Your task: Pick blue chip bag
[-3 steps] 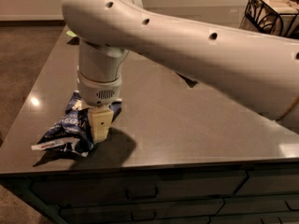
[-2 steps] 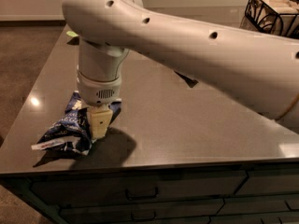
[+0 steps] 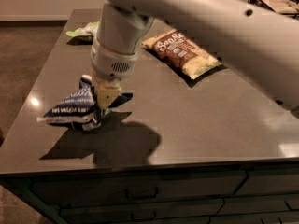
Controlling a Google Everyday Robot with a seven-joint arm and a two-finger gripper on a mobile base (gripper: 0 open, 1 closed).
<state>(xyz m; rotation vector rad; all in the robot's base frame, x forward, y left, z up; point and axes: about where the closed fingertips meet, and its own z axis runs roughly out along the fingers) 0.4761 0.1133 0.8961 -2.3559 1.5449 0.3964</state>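
Gripper (image 3: 106, 100) stands at the near-left of the dark grey countertop (image 3: 210, 125), apparently clamped on the crumpled peak of the dark navy foil chip bag with white lettering (image 3: 70, 108). Foil shows on both sides of the cream tips.

Change noted: against a second ago, the arm sits higher in view, uncovering the brown-and-cream snack bag (image 3: 180, 50) at the far centre. The light green bag (image 3: 84, 31) lies far left.

The navy bag's left end looks clear of the countertop. Judgement: grasp made, lift begun.
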